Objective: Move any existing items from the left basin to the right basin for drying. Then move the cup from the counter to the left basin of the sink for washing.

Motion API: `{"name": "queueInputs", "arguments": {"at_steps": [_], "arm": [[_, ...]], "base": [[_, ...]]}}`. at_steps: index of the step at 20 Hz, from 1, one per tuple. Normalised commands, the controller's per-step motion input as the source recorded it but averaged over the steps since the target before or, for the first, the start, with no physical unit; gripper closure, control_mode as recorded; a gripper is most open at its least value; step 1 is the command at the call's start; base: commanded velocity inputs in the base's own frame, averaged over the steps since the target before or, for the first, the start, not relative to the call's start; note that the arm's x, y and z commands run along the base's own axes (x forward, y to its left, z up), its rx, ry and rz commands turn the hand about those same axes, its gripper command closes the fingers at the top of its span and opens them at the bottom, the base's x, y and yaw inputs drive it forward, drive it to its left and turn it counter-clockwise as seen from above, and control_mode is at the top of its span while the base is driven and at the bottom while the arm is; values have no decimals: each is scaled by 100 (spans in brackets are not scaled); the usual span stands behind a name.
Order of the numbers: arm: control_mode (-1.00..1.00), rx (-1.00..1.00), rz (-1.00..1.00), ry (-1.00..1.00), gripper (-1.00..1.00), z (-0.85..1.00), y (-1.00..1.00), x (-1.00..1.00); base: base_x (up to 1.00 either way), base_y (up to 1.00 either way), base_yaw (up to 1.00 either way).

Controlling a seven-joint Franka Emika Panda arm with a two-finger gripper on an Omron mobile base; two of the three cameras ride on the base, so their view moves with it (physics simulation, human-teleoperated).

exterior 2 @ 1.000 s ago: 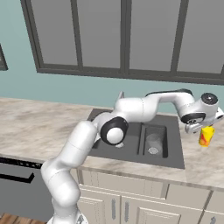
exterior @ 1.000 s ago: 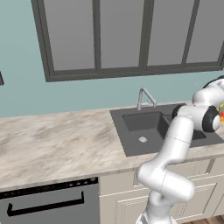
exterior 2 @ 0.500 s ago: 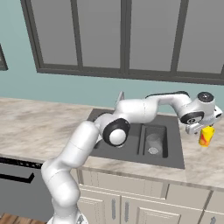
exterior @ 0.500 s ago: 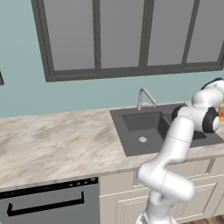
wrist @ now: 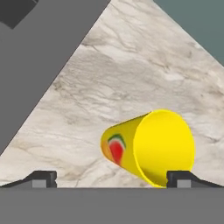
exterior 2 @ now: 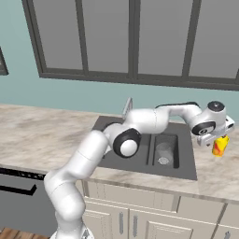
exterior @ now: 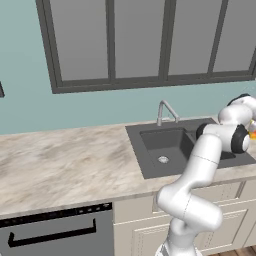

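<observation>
We are looking across the scene from the left, where the counter (exterior: 65, 160) is running long and beige with brownish veins, and a dark appliance front (exterior: 55, 232) is sitting below it. Moving right, the sink (exterior 2: 191, 161) is lying sunk into the stone, with the thin curved tap (exterior: 167, 111) standing at its far edge. The left basin (exterior: 162, 145) is showing its round silver drain (exterior: 162, 160). In the right base view, the right basin (exterior 2: 164, 148) is holding a pale, glassy item (exterior 2: 163, 151), faint against the dark floor, so we are not telling which way it stands.

Further right still, past the sink's right rim, the cup (exterior 2: 219, 145) is standing upright on the counter, its long axis vertical and its open mouth facing up. In the hand view we are seeing its wide yellow end toward the right, with the body tapering away to the left and the red-orange mark (wrist: 116, 148) showing on its side. The cup (wrist: 151, 146) is sitting toward the right finger.

We are holding the gripper (wrist: 111, 177) just above the cup, fingers spread wide and gripping nothing. The stone around the cup is bare, and the sink's dark rim is crossing the upper left of the hand view.
</observation>
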Motion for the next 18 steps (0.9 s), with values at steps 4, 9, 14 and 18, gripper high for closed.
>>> {"name": "queueInputs", "arguments": {"at_steps": [4, 9, 14, 18], "arm": [[-100, 0, 0, 0, -100, -2, -7, 20], [-100, 0, 0, 0, -100, -4, -9, 16], [-100, 0, 0, 0, -100, -9, -12, 2], [-100, 0, 0, 2, -100, -18, -8, 0]], "base": [[0, 0, 0], [0, 0, 0], [0, 0, 0], [0, 0, 0]]}}
